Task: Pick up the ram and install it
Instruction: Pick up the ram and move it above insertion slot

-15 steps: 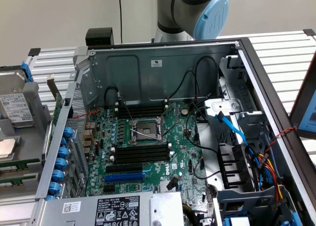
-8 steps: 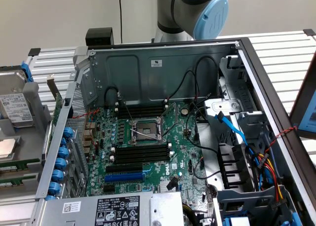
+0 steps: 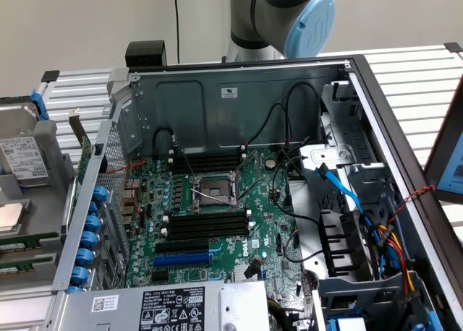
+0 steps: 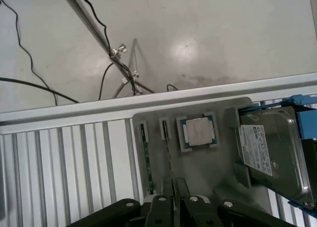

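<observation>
While the arm (image 3: 286, 13) rises behind the far wall of the open computer case (image 3: 188, 100), the hand (image 4: 173, 187) hangs high over a grey tray (image 4: 208, 172) that lies on the slatted desk (image 4: 59, 167), at the exterior view's left of the case. On edge in a slot of that tray stands the ram (image 4: 169, 157), seen as a thin line that runs in under the middle of the hand. I cannot tell whether the hand is apart or together. Just beside it, in the neighbouring slot, stands another green stick (image 4: 147, 162), on the side away from the processor (image 4: 198, 133). The processor lies in its own recess between the ram and a hard drive (image 4: 267, 152), which rests at the tray's other end with blue rails on it. Inside the case the motherboard (image 3: 260, 201) lies flat, and its long black slots (image 3: 206, 222) run on either side of the bare socket (image 3: 215, 188).
</observation>
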`<move>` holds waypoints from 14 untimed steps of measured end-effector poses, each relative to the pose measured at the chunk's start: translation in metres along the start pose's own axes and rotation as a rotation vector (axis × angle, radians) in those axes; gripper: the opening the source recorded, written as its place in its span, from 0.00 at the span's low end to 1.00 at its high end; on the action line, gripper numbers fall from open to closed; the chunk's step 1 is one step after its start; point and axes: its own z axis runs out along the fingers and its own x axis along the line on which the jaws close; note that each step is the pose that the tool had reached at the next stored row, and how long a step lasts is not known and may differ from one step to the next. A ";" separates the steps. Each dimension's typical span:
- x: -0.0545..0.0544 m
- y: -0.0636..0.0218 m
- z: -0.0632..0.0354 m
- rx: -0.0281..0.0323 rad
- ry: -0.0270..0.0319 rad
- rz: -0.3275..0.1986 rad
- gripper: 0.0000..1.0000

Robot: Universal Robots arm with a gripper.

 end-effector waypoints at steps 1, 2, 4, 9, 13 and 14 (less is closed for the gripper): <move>0.003 -0.0022 0.0016 0.0001 -0.0001 0.000 0.18; 0.006 -0.0047 0.0032 0.0000 0.0000 0.000 0.18; 0.011 -0.0099 0.0066 0.0003 -0.0002 0.000 0.18; 0.012 -0.0214 0.0146 0.0001 0.0003 -0.004 0.18; 0.011 -0.0294 0.0230 0.0003 0.0020 -0.019 0.18; 0.011 -0.0304 0.0249 0.0003 0.0027 -0.025 0.18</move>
